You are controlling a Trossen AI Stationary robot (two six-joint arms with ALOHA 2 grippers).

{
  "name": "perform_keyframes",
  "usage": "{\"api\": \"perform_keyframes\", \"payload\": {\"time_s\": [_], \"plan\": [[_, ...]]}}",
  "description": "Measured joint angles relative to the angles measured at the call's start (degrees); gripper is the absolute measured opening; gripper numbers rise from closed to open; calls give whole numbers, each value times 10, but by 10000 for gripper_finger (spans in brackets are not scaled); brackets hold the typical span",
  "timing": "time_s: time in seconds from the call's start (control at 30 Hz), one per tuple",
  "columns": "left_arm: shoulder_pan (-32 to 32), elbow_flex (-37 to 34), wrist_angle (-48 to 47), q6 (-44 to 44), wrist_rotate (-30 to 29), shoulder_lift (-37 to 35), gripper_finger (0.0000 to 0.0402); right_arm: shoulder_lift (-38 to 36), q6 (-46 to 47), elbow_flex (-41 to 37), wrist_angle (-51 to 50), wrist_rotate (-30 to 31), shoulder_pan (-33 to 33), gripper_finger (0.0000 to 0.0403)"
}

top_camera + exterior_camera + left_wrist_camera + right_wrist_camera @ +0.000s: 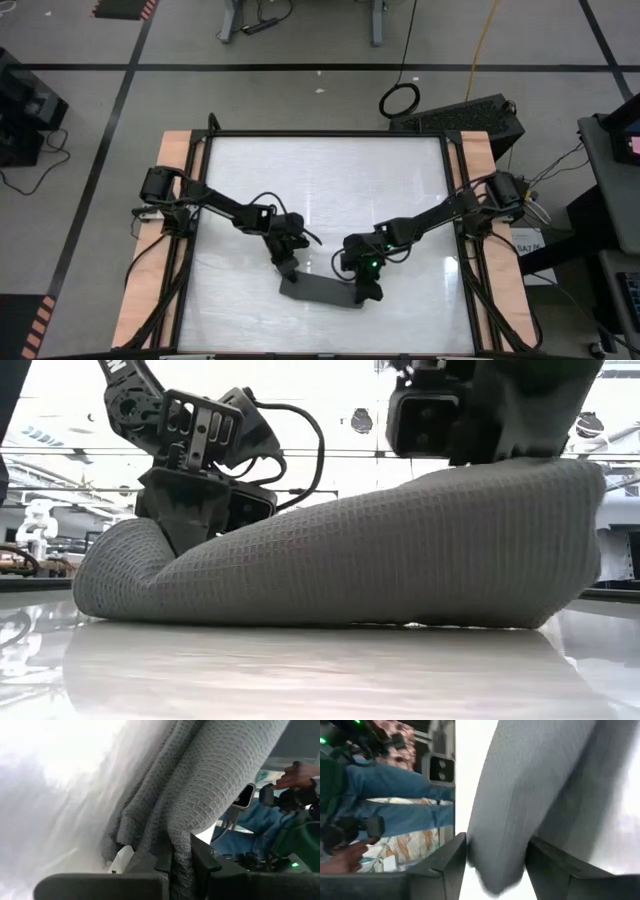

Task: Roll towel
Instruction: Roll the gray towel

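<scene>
Low view gives me the towel (380,550) rolled into a log on the table (300,670), close to the near edge. My left gripper (287,262) is clenched on its left end. My right gripper (368,288) straddles the right end, fingers parted. Beyond, a person's hand (300,775) shows.

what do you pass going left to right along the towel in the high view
left gripper shut on the towel's left end → towel, a dark roll lying across the table → right gripper at the towel's right end, its fingers standing apart around the cloth
</scene>
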Motion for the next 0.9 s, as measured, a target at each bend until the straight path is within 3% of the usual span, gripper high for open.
{"api": "perform_keyframes", "payload": {"time_s": [0.2, 0.33, 0.47, 0.63, 0.77, 0.9], "plan": [[11, 0, 6, -45, 25, 0, 29, -91, -13, 0, -156, 67, 0, 218], [18, -1, 11, -68, 35, 0, 29, -166, -39, 0, -190, 145, 15, 211], [26, -1, 11, -86, 37, 0, 29, -199, -38, 1, -177, 244, 44, 166], [31, -1, 10, -87, 34, 0, 29, -169, -45, 1, -91, 355, 68, 78], [32, -1, 8, -87, 25, 0, 29, -117, -9, 1, -77, 380, 70, 10], [32, -1, 6, -87, 16, -1, 29, -74, -1, 1, -68, 380, 70, 11]]}}
